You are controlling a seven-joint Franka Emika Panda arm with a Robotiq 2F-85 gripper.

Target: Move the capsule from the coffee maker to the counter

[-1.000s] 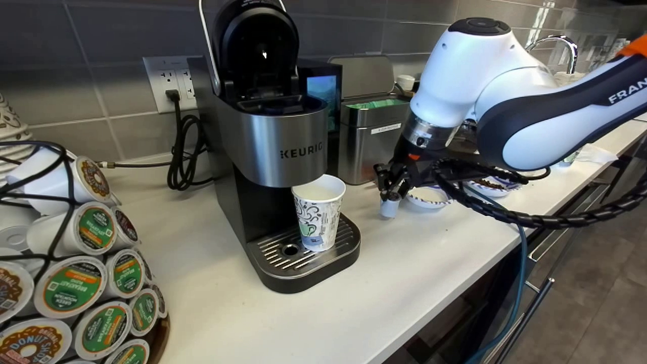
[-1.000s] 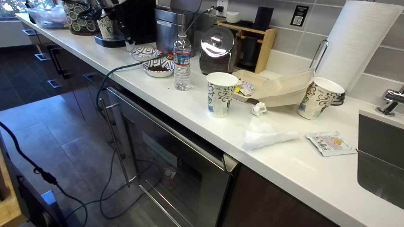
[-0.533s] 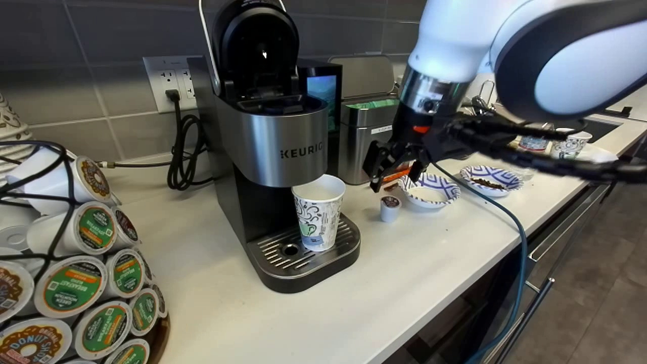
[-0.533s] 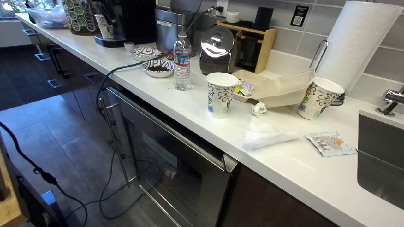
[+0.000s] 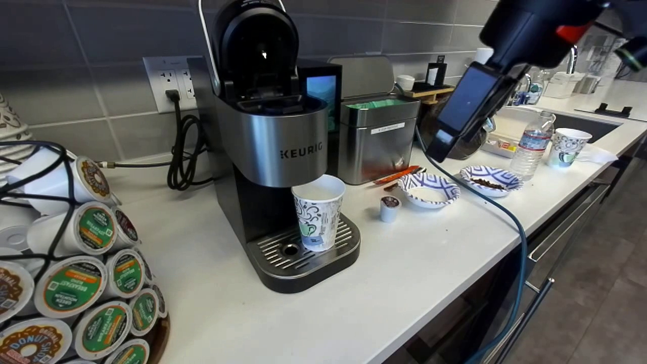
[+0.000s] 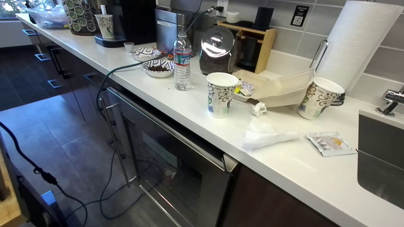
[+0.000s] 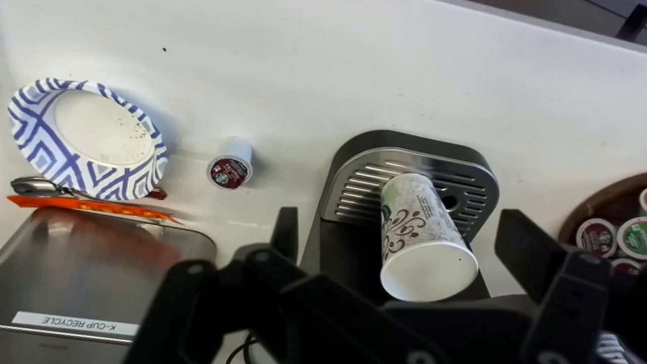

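Observation:
A small white capsule (image 5: 389,209) with a dark red lid stands upright on the white counter (image 5: 313,313), between the coffee maker (image 5: 283,146) and a patterned bowl. It also shows in an exterior view as a white capsule (image 6: 128,47) and in the wrist view as a capsule (image 7: 231,162) left of the jaws. The coffee maker's lid is raised, with its pod holder exposed. My gripper (image 7: 403,238) is high above the counter and apart from the capsule. Its jaws stand wide open with nothing between them; a paper cup lies far below. In an exterior view one finger (image 5: 467,101) shows.
The paper cup (image 5: 319,212) stands on the drip tray. Two patterned bowls (image 5: 429,191), a metal recycle bin (image 5: 379,144), a red packet (image 5: 397,175) and a blue cable (image 5: 510,217) are near the capsule. A pod basket (image 5: 160,333) is at the left, a water bottle (image 6: 182,63) farther along.
A second ago my gripper was down at the capsule on the counter. It has let go, opened wide and risen up and away, while the capsule stayed standing.

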